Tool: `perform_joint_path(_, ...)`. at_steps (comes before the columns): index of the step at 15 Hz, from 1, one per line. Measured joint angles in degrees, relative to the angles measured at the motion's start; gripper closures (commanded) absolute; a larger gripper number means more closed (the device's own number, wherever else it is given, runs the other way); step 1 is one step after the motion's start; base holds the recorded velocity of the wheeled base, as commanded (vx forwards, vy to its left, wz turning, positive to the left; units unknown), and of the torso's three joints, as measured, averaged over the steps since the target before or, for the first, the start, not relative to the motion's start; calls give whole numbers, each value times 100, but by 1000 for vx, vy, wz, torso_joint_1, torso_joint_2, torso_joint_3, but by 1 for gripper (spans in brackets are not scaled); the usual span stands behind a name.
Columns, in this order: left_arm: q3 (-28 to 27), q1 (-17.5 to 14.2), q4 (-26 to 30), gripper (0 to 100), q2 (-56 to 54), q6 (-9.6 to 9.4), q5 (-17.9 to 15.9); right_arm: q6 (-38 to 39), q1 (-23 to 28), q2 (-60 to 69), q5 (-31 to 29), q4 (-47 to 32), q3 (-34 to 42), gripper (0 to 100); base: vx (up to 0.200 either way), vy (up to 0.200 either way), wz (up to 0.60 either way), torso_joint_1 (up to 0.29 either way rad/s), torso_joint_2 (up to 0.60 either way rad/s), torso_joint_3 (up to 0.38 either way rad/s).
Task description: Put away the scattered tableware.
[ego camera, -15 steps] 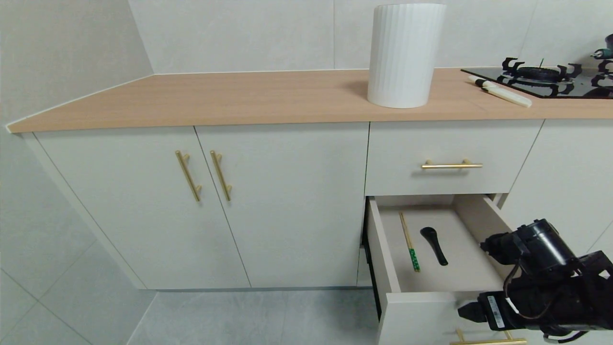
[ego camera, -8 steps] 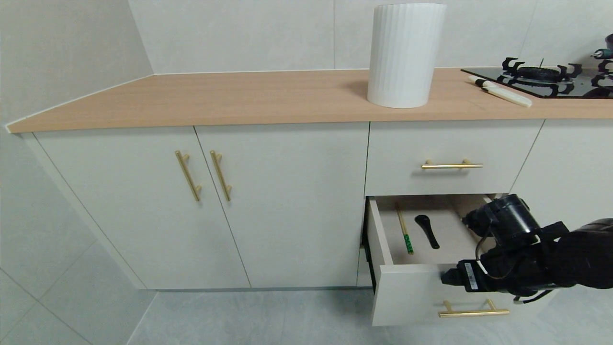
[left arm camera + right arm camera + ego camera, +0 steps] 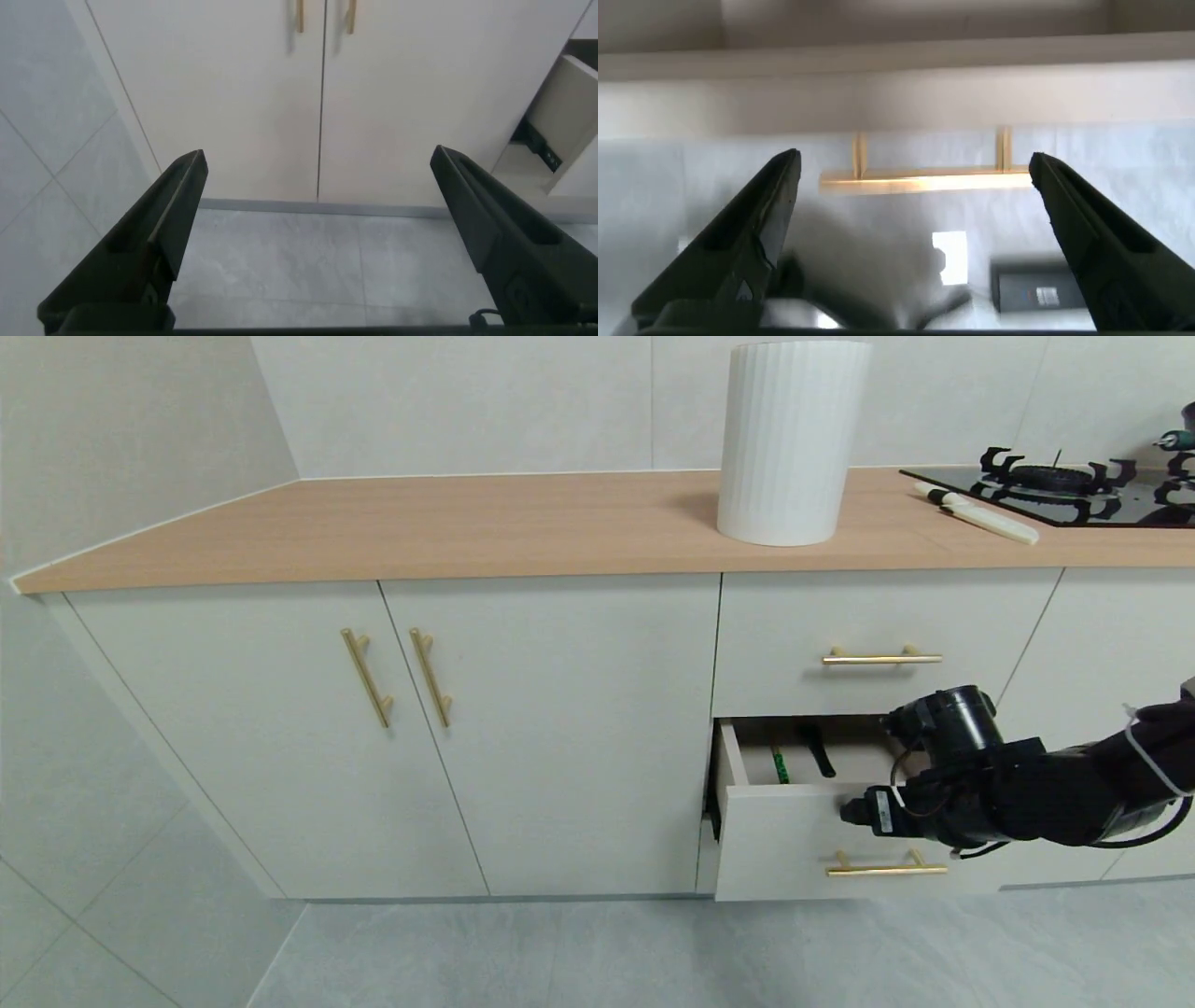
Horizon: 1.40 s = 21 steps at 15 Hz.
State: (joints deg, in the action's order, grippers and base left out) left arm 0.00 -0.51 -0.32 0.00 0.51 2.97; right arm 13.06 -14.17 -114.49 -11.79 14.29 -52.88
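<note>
Wooden desk (image 3: 467, 527) runs along the tiled wall. Under it the lower drawer (image 3: 775, 840) stands slightly open. A white ribbed canister (image 3: 789, 443) sits on the desk. The right gripper (image 3: 913, 168) is at the drawer front above the handle (image 3: 885, 870), spread wide and empty. The left gripper (image 3: 318, 159) faces the cupboard doors (image 3: 318, 84), also wide open and empty. A pale knife (image 3: 976, 513) lies by the hob (image 3: 1055, 481). Chopsticks (image 3: 778, 765) and a black spoon (image 3: 819, 756) lie inside the drawer.

The lower drawer (image 3: 794, 835) on the right is white-fronted and stands open only a little. In the gap, wooden chopsticks (image 3: 777, 762) with green ends lie lengthwise, with a black spoon (image 3: 818, 758) just right of them. A white knife (image 3: 978, 513) lies flat on the counter (image 3: 467, 527), far right.
</note>
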Motion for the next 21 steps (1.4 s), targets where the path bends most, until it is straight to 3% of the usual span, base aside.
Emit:
perform_joint_path(8,0,-1,-1,0,0,0,0,-1,133,-817,-294,3071,584,0,0,0,0,0,0,0)
perform_joint_path(12,0,-1,0,0,0,0,0,-9,152,-1073,-494,3522,630,0,0,0,0,0,0,0)
perform_joint_path(16,0,-1,0,0,-2,-2,0,-37,172,-1451,-884,4493,534,0,0,0,0,0,0,0)
perform_joint_path(21,0,0,-1,0,0,0,0,-94,229,-1838,-1125,4718,283,0,0,0,0,0,0,0)
